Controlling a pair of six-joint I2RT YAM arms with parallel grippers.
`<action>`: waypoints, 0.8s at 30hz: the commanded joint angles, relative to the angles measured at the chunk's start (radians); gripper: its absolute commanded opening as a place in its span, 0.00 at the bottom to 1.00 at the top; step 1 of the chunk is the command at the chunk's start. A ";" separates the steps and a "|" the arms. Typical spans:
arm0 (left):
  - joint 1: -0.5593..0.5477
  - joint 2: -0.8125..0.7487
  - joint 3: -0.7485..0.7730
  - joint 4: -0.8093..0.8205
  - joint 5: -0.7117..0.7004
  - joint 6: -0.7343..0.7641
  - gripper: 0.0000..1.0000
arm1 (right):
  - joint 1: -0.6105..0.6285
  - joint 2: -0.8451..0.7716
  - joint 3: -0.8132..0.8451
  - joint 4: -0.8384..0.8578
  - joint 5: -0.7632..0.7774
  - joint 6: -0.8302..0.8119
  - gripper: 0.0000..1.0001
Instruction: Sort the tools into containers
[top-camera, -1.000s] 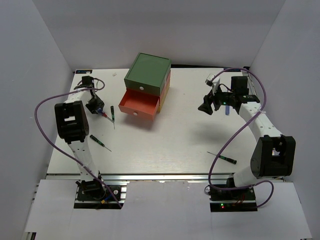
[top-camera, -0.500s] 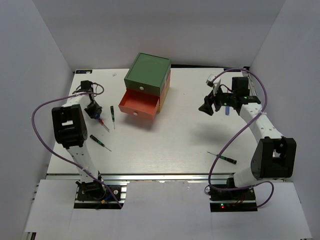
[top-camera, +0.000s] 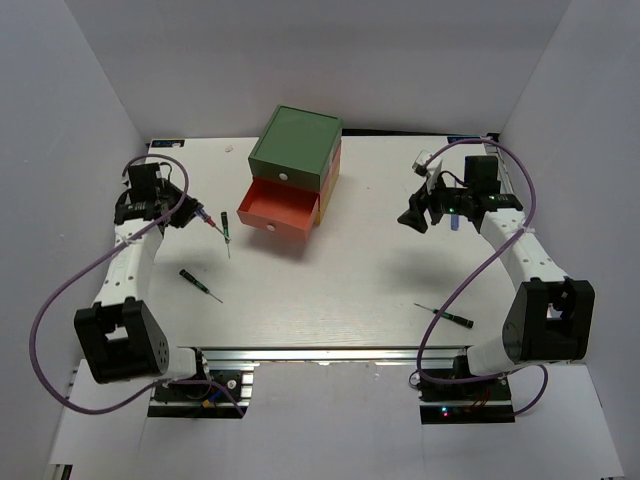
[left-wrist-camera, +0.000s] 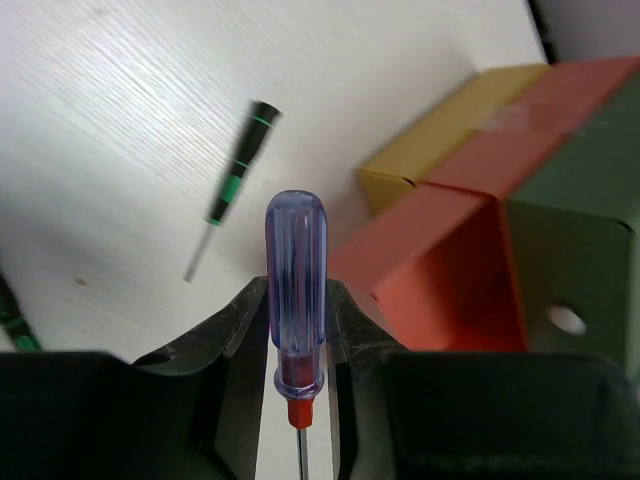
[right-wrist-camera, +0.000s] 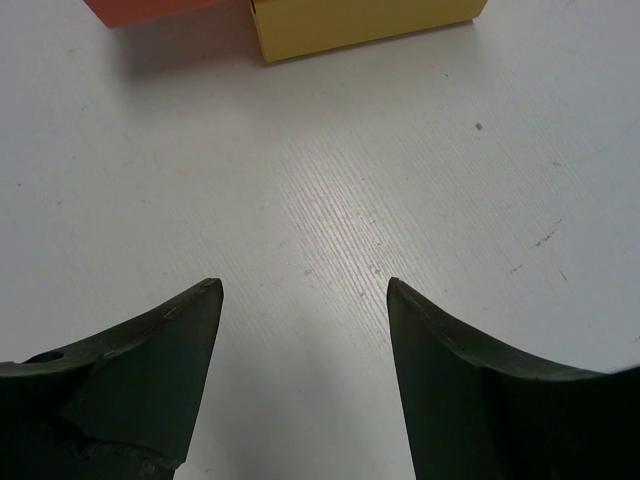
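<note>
While the left gripper (left-wrist-camera: 297, 292) pinches the blue screwdriver (left-wrist-camera: 296, 235) near the red shaft end of its handle, jaws narrow around it, the rounded butt points away from the chest (top-camera: 330, 185). The tool is clear of the table (top-camera: 360, 290).

The orange drawer (top-camera: 279, 208) is pulled out, just past the tool in the left wrist view. The green drawer (top-camera: 294, 146) above and the yellow drawer (left-wrist-camera: 432, 150) below look closed.

Step in hand, my read: carry the blue one into the orange drawer. The grip sits off-centre, so the handle may swing. Keep it level, move slowly, clear the drawer's front wall, then release low inside.

A black driver (top-camera: 226, 224) lies just beside the path; don't sweep it. Another black one (top-camera: 199, 283) lies nearer the left base.

The right gripper (right-wrist-camera: 305, 285) is spread wide, holding nothing, over the table well right of the chest.
</note>
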 joint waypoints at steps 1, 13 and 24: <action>-0.030 -0.066 -0.040 0.042 0.161 -0.105 0.00 | -0.007 -0.022 0.000 0.007 -0.019 0.007 0.73; -0.306 -0.064 0.040 0.086 0.100 -0.277 0.00 | -0.008 -0.030 -0.008 0.013 -0.018 0.023 0.73; -0.405 0.090 0.101 0.163 -0.055 -0.387 0.04 | -0.010 -0.052 -0.010 -0.013 -0.002 0.018 0.73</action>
